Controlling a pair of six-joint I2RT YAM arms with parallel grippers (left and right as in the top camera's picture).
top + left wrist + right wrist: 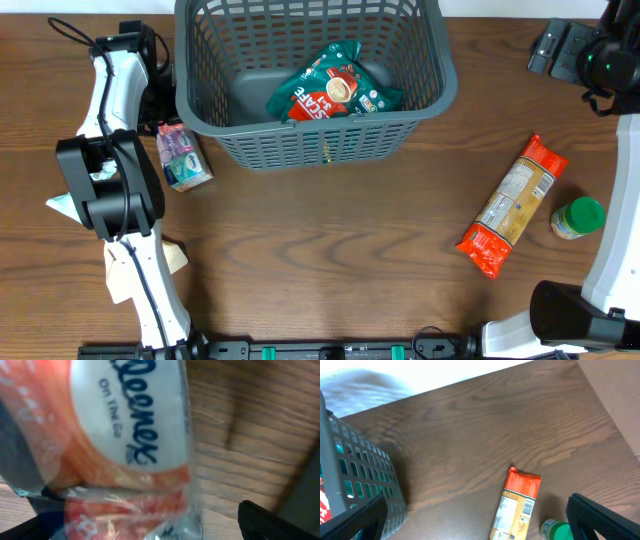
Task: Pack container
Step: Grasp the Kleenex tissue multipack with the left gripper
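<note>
The dark grey lattice container (316,140) stands at the back centre and holds a green snack bag (340,80). A Kleenex tissue pack (183,158) lies on the table left of the container. My left gripper (163,118) is low over it and open; in the left wrist view the pack (125,435) fills the space between the fingers (150,530), with a gap to the right finger. My right gripper (560,47) is open and empty, high at the back right. In its wrist view the fingers (475,520) are spread wide above the table, and the container's corner (365,475) is at the left.
An orange-red pasta packet (512,205) and a green-lidded jar (578,218) lie on the right side of the table; both show in the right wrist view, the packet (516,505) and the jar (557,531). Pale paper scraps (125,270) lie by the left arm's base.
</note>
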